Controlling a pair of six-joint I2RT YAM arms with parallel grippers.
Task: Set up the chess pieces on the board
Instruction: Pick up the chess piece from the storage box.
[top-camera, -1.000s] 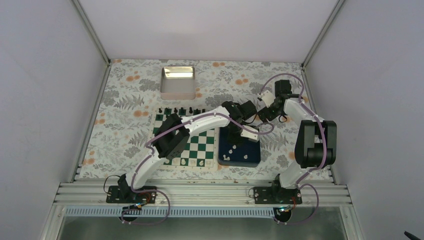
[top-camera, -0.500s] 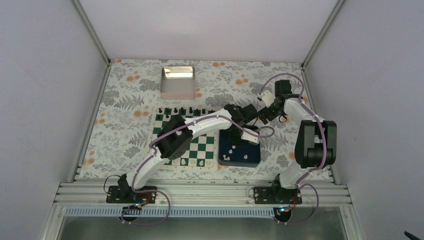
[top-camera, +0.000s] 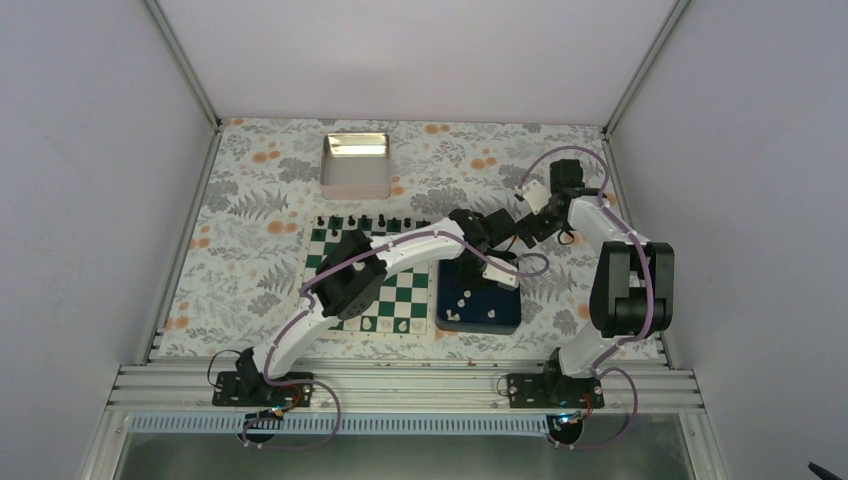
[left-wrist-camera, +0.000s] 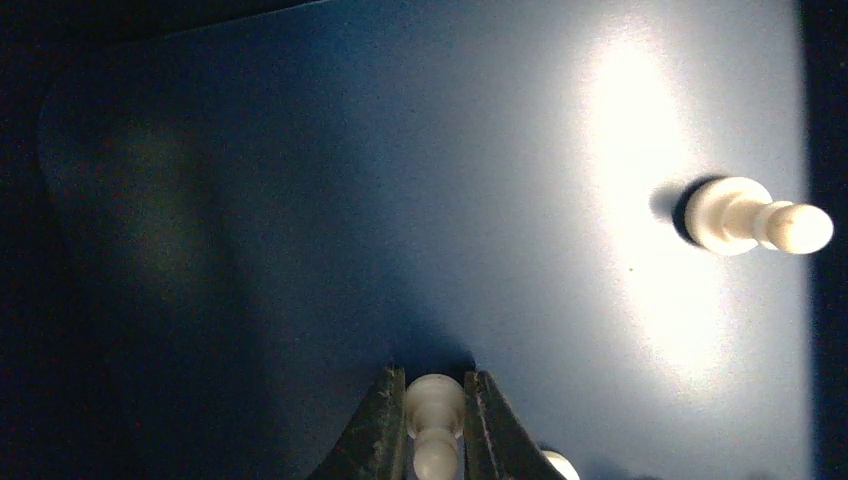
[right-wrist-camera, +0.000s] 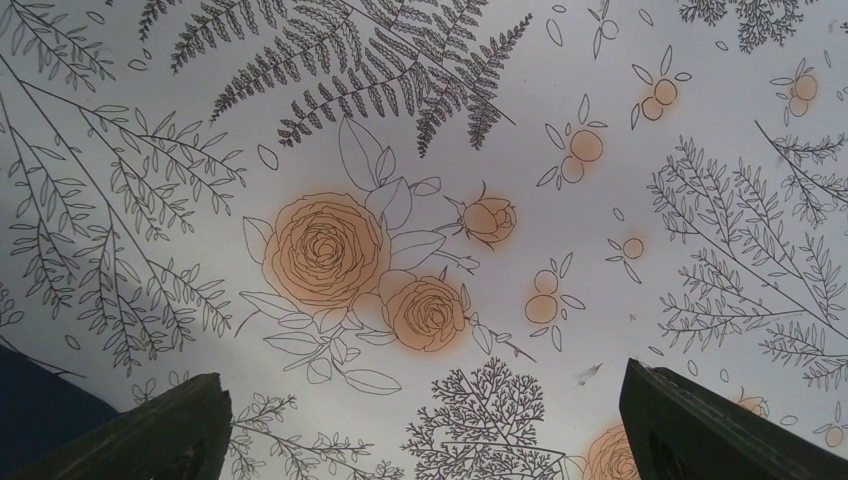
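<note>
Left claw (left-wrist-camera: 435, 388): lowered into the dark blue tray (left-wrist-camera: 300, 200), both fingers (left-wrist-camera: 380, 430) closed against the sides of one white pawn (left-wrist-camera: 436, 452), which is gripped between them; whether the pawn is lifted off the tray floor cannot be told from the wrist view. Second white pawn (left-wrist-camera: 745, 217): in the same tray, well apart from the gripped one, standing upright. Third white piece (left-wrist-camera: 560, 465): just beside the right-hand finger, mostly cut off by the frame edge. Further white chess pieces (top-camera: 462, 298): scattered in the tray, which is placed just beside the right edge of the board (top-camera: 395, 295). Board: green and white, partly covered by the left arm; white pieces (top-camera: 400, 325) are seen on its near rows, black pieces (top-camera: 365, 221) lined along its far edge. Right claw (right-wrist-camera: 425, 400): jaws spread wide, nothing between them, held above the floral surface (right-wrist-camera: 320, 250). Metal tin (top-camera: 355, 165): beyond the board, well apart from it
</note>
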